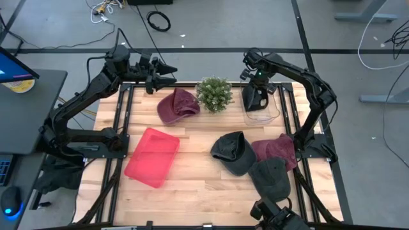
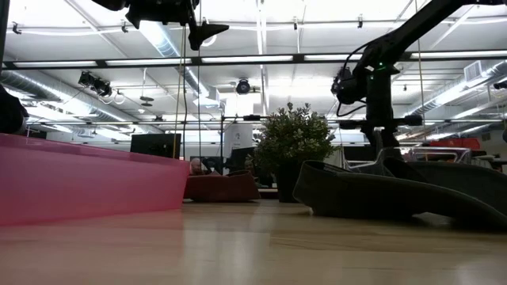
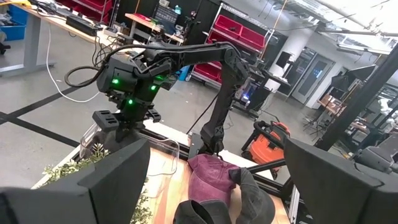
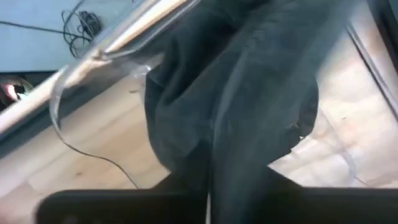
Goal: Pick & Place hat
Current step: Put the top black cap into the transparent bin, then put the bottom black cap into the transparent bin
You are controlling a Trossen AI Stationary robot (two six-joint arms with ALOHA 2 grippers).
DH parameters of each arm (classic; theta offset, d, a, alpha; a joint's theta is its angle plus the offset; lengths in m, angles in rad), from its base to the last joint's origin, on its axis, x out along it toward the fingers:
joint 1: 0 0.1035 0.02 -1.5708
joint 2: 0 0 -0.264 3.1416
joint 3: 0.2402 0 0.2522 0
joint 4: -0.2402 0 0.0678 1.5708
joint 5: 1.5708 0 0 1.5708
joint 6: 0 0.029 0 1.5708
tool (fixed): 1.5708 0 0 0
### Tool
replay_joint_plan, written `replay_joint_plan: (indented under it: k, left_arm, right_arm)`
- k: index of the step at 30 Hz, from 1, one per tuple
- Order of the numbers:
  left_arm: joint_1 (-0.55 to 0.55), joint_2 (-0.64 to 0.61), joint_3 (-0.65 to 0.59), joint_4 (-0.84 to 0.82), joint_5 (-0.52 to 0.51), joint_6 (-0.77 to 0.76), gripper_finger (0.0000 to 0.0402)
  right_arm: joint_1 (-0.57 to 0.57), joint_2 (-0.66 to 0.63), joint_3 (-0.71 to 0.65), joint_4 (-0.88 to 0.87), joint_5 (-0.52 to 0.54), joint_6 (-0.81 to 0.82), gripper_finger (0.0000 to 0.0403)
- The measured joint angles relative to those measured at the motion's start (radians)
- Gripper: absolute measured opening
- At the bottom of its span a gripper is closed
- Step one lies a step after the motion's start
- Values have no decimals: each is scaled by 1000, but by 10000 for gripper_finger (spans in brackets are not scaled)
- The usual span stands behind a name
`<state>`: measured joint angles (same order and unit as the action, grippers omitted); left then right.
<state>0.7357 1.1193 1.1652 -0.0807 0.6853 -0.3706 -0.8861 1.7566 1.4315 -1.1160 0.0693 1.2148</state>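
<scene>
The right gripper hangs over a clear bin at the far right part of the table. A dark hat hangs right under this gripper and dips into the clear bin. In the right wrist view the dark hat fills most of the picture, and the cloth runs down between the two dark fingers. The fingers look closed on the cloth, so the right gripper is holding the dark hat. The thin wall of the clear bin curves around the hat.

A small green plant stands just beside the right gripper, on the side toward the other arm. A maroon hat lies on the far side of the plant from the right gripper.

Nearer the front of the table than the right gripper lie three more hats close together: a dark gray hat, a red hat touching it, and another dark hat in front of them.

The left gripper floats high in the air, near the back edge of the table, above and behind the maroon hat. Its fingers are spread wide and hold nothing. A pink tray lies well away from it, toward the front of the table.
</scene>
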Motion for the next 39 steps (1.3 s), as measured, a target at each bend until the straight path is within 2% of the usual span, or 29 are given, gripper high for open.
replay_joint_plan:
  k: [11, 17, 24, 28, 36, 39]
  left_arm:
    - [0, 0, 0, -2, 0, 0, 374]
    - [0, 0, 0, -6, 0, 0, 374]
    - [0, 0, 1, -66, -1, 20, 374]
    - [0, 0, 1, -118, -1, 54, 374]
    - [0, 0, 1, -142, 15, 79, 374]
    - [0, 0, 1, -142, 37, 86, 374]
  right_arm:
    - [-15, -97, 0, -10, -21, -145, 252]
    - [-39, -198, 0, -54, -108, -270, 319]
    - [-70, -383, 0, -179, -109, -395, 333]
    - [-54, -503, 0, -201, -187, -506, 325]
    - [101, -669, 0, -387, -289, -728, 304]
    - [199, -692, 0, -413, -311, -816, 302]
